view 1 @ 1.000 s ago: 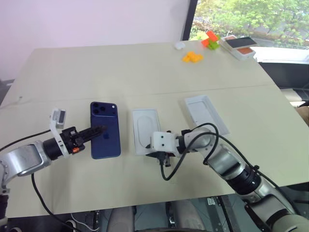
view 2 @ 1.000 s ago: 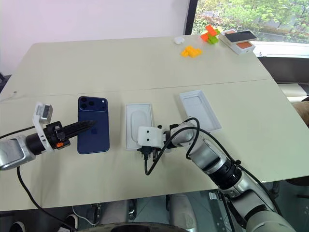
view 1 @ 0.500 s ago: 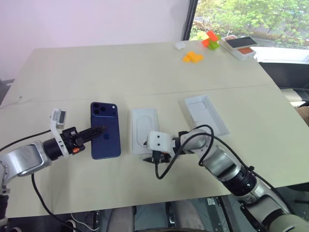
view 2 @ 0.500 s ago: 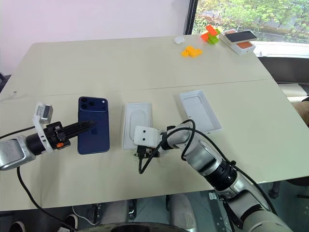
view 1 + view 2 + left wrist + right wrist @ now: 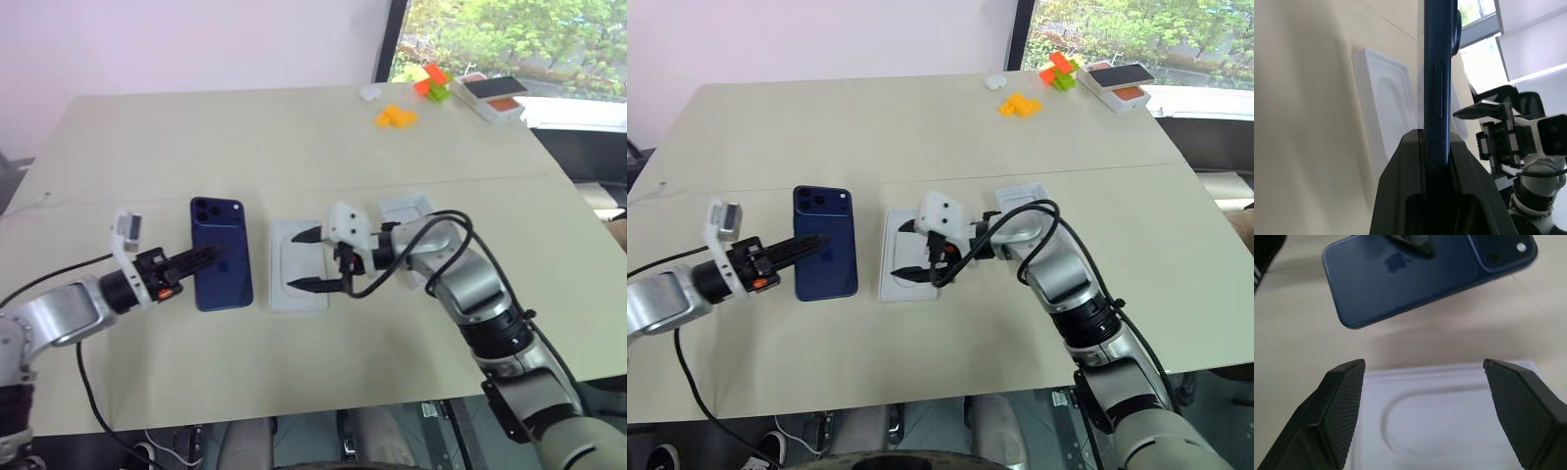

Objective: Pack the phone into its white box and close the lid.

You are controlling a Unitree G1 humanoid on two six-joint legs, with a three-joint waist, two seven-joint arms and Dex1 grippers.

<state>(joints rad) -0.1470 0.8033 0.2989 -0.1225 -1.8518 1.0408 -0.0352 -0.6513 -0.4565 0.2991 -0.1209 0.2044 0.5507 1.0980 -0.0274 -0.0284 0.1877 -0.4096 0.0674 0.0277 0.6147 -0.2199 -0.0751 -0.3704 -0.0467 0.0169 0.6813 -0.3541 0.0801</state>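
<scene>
Left gripper (image 5: 217, 257) is squeezed shut on the phone (image 5: 221, 257) in the left eye view, pinching the long edge near the middle, while the right gripper (image 5: 315, 259) hangs over the white box (image 5: 298, 279) with its two black fingers spread wide and nothing between them. That box lies flat on the table (image 5: 245, 147) just beside the phone, and the lid (image 5: 411, 211) rests close behind the right arm, partly hidden by it. Right eye view — the same scene: the phone looks a little lifted, with its shadow under it, though I cannot tell if any corner touches the table. Left wrist view shows the phone edge-on, thin and dark, clamped between the black fingers (image 5: 1400, 196), with the white box beyond it. Right wrist view looks down past two wide-apart fingers (image 5: 1342, 396) at the box's round-cornered hollow, and the blue phone floats just past the box rim. My guess is that the phone is stiff, shiny and slippery — heavy enough to tip if held at one end, so a hold on both long edges near the middle seems safest. Its glass could crack if dropped. White box and lid look light and easy to nudge.
</scene>
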